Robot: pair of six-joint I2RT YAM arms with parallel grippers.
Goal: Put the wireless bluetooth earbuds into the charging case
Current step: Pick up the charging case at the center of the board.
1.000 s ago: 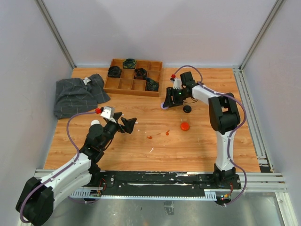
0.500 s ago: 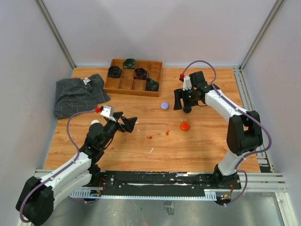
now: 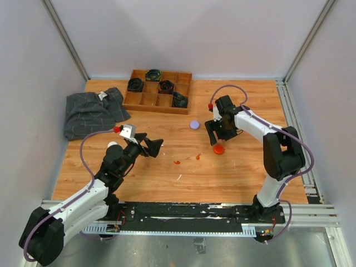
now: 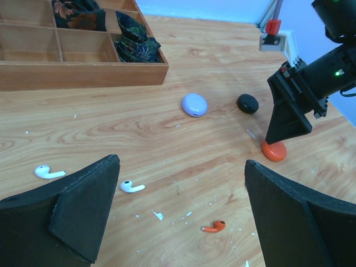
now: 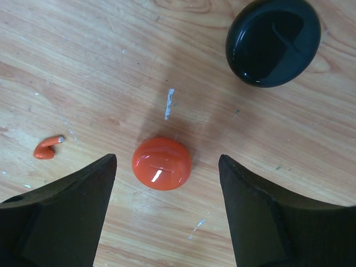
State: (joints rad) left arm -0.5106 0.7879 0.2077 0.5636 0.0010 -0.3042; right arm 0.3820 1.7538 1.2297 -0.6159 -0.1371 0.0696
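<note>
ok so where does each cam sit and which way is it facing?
Top external: above and behind the robot, looking down on the table; both arms are in frame, with the left pincer and right pincer.
Left wrist: low, looking across toward the wooden tray and the right arm; own fingers at the bottom corners.
Right wrist: straight down on the orange case, which sits between its own fingers.
Shared: the orange case appears in all three views.
</note>
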